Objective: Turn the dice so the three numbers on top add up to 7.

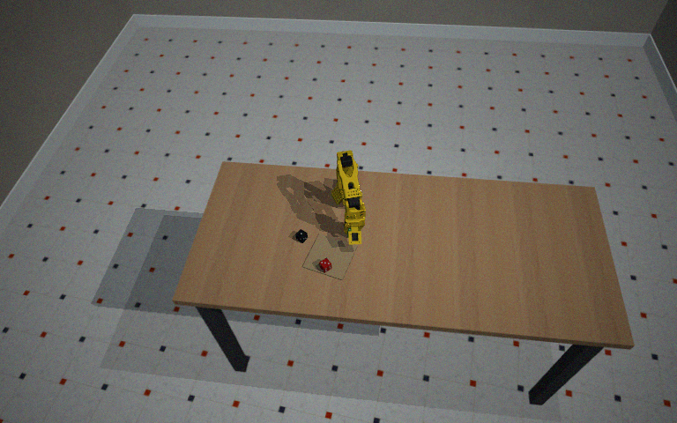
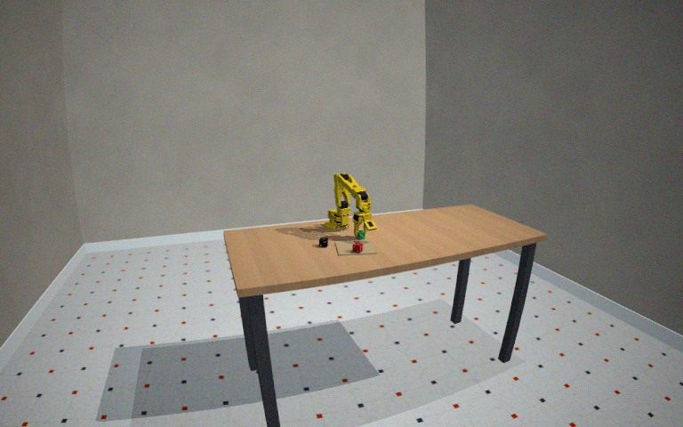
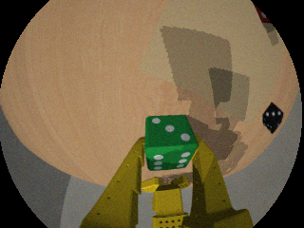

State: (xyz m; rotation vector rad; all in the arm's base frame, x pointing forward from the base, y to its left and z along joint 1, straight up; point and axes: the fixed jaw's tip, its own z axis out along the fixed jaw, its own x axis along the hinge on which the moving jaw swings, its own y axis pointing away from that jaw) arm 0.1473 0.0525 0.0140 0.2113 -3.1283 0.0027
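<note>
My gripper (image 2: 361, 233) (image 3: 170, 142) is shut on a green die (image 2: 361, 235) (image 3: 170, 129), with a finger against each side. In the wrist view its upper face shows three pips; whether it touches the table is unclear. The arm mostly hides it in the top view. A thin tan mat (image 1: 344, 264) (image 2: 343, 249) (image 3: 204, 19) lies flat just in front of it. A red die (image 1: 324, 264) (image 2: 357, 247) (image 3: 263, 14) sits on the mat near its front edge. A black die (image 1: 301, 235) (image 2: 323, 242) (image 3: 273, 118) sits on the table, off the mat to the left.
The wooden table (image 1: 474, 249) (image 2: 428, 237) extends far to the right. The yellow arm (image 1: 349, 184) (image 2: 348, 183) reaches forward from the table's back edge. Its shadow falls on the table and the mat's back part. The table's left and front edges lie beyond the dice.
</note>
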